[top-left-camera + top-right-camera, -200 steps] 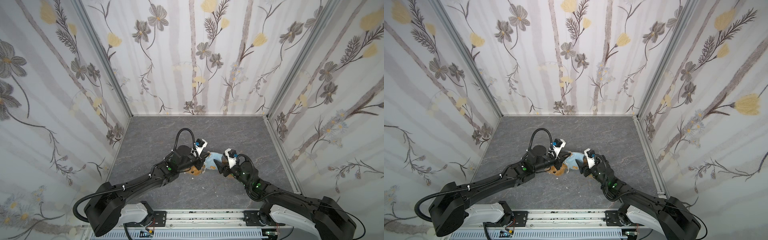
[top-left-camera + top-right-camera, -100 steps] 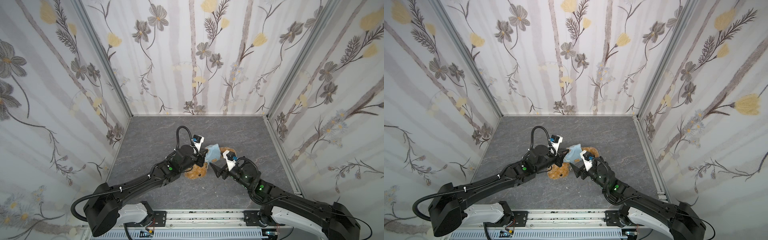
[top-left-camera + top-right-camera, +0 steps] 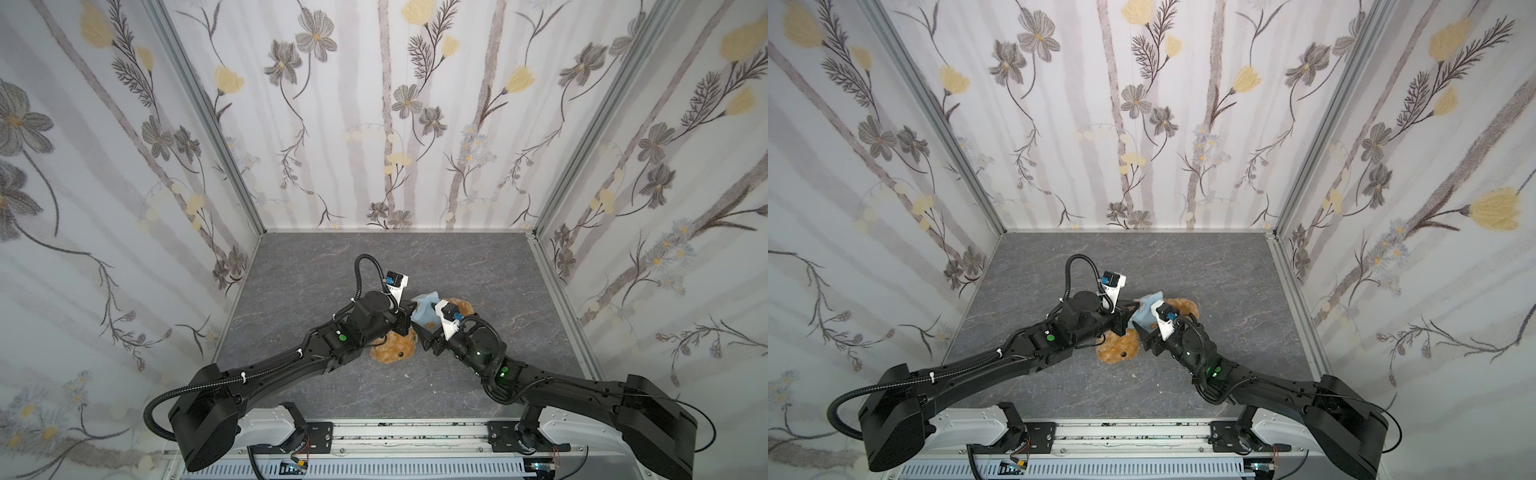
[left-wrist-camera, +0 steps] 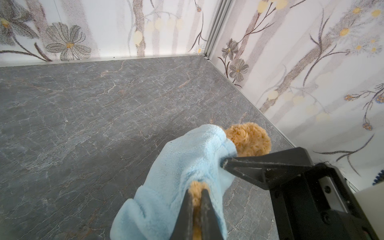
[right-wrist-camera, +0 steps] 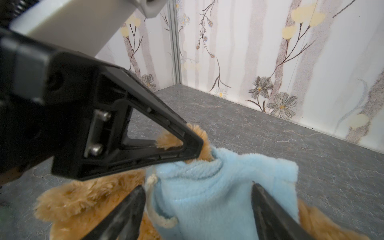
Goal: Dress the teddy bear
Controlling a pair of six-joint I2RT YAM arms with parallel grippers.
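Fleece, pale blue, covers the bear's middle. In both top views the bear [image 3: 392, 352] lies mid-worktop [image 3: 316, 266], head toward the rail [image 3: 395, 428], with the top [image 3: 424, 308] bunched over its trunk. Above it the left claw [image 3: 410, 311] and right claw [image 3: 422, 332] meet at the cloth, and the arms hide much of it.

Left wrist view: the left claw [image 4: 196, 199] is pinched tight on a tuft of paw [image 4: 195, 187] poking from a sleeve, probably to draw the limb through. A finger [image 4: 249, 169] of the right claw touches the top's flank, just beside a bare leg [image 4: 248, 142].

Right wrist view: the right claw [image 5: 199, 212] stands wide, straddling the top [image 5: 207, 187] without gripping, likely ready to tug it down. A cream drawstring [image 5: 155, 199] hangs near one finger and could snag.
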